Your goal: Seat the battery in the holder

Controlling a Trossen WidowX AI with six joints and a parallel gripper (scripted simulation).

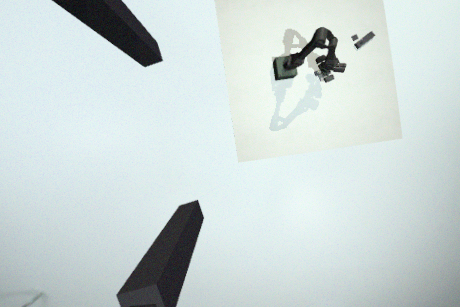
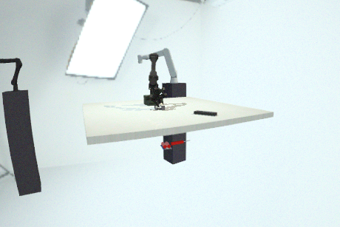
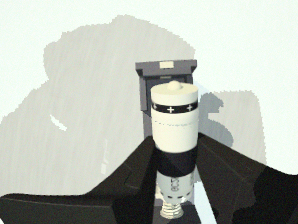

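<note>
The battery is white with a black band and plus marks. It looks tilted, terminal end raised toward the wrist camera and flat end low by the spring. The grey holder lies beneath it in the wrist view. Its lip is beyond the terminal end, which appears above the cavity and not under the lip. My gripper is shut on the battery's middle. Contact between the flat end and the spring cannot be told. In the top and exterior views the arm and small size hide the battery's details.
A dark bar lies on the table, away from the arm, with a small block beside it in the top view. The arm's base stands on the table. Dark pillars stand off the table.
</note>
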